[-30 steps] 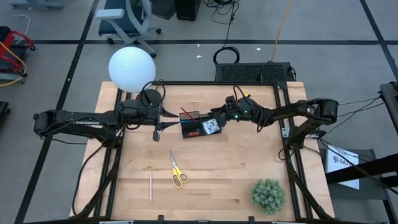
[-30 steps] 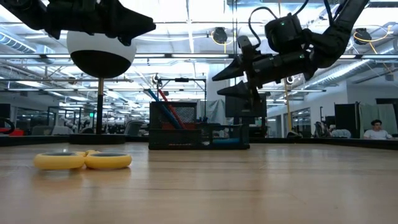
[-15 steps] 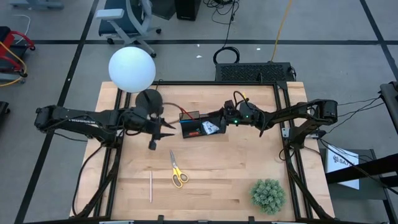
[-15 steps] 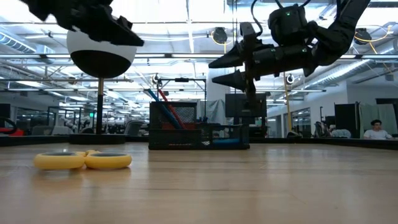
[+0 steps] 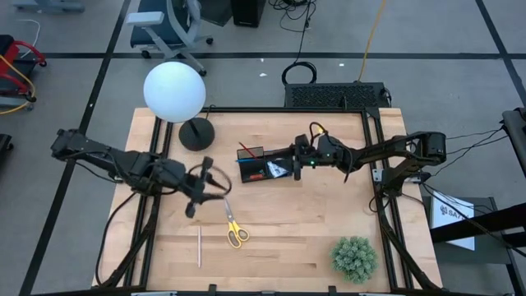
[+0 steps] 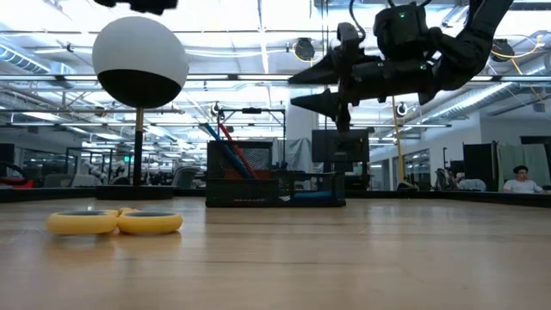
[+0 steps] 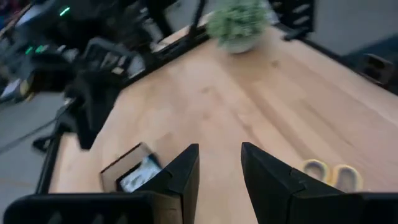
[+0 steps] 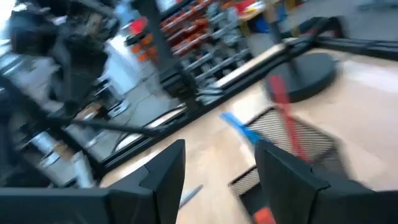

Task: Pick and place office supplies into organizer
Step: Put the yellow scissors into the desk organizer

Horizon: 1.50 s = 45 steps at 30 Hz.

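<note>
Lamp: matte white globe (image 5: 174, 91) on a thin stem over a round black base (image 5: 196, 133), at the table's far left
Left gripper: (image 5: 200, 187) dark angular fingers, parted with a clear gap and nothing between them; it hangs over bare wood just left of the scissors
Pencil: (image 5: 199, 246) thin, pale, straight; it lies alone near the front edge, left of the scissors
Scissors: (image 5: 234, 224) slim metal blades with rounded glossy yellow loop handles; flat on the wood, handles toward the front edge
Table: (image 5: 288, 230) light wooden planks with a visible grain, framed by black rails
Organizer: (image 5: 261, 164) small black rectangular tray with mesh walls, mid-table toward the back; a red pen (image 5: 246, 149) and a blue one (image 6: 212, 138) lean in its left compartment; something pale lies in the right one
Right gripper: (image 5: 292, 159) tapered black fingers spread apart and empty; it hovers over the organizer's right end
Plant ball: (image 5: 354, 258) green, spiky, round; front right corner
</note>
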Motion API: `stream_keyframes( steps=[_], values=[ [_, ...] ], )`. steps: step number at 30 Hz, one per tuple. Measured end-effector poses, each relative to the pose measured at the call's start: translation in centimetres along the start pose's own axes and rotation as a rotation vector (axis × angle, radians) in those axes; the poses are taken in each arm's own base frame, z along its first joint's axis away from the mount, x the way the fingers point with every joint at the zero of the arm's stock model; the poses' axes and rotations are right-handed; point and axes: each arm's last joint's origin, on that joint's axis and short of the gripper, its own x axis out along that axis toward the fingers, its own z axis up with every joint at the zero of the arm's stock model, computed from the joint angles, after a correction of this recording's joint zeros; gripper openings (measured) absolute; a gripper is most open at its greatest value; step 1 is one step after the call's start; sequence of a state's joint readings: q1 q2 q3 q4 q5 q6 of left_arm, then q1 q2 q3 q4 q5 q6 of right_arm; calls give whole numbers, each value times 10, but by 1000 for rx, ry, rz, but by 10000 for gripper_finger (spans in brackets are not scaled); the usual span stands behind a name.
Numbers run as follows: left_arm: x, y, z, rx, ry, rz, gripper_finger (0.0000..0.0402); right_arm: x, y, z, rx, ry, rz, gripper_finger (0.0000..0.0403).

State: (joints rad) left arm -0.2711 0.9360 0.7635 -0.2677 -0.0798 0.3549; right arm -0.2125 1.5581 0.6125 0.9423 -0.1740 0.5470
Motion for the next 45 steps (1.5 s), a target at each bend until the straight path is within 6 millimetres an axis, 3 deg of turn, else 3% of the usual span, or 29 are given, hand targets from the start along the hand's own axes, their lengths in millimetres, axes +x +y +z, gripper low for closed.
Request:
stream_keyframes(
  steps=[8, 17, 33, 45],
  values=[
    [-5, -32, 11, 205, -59, -112, 124, 2, 15, -2, -129, -28, 84, 185],
    [-6, -51, 16, 286, -93, -183, 124, 2, 16, -3, -135, -23, 82, 187],
    [47, -89, -3, 387, 97, -306, 124, 2, 15, -3, -143, -18, 76, 187],
    [71, -100, 10, 406, 177, -392, 124, 2, 15, -4, -156, -15, 73, 187]
  ],
)
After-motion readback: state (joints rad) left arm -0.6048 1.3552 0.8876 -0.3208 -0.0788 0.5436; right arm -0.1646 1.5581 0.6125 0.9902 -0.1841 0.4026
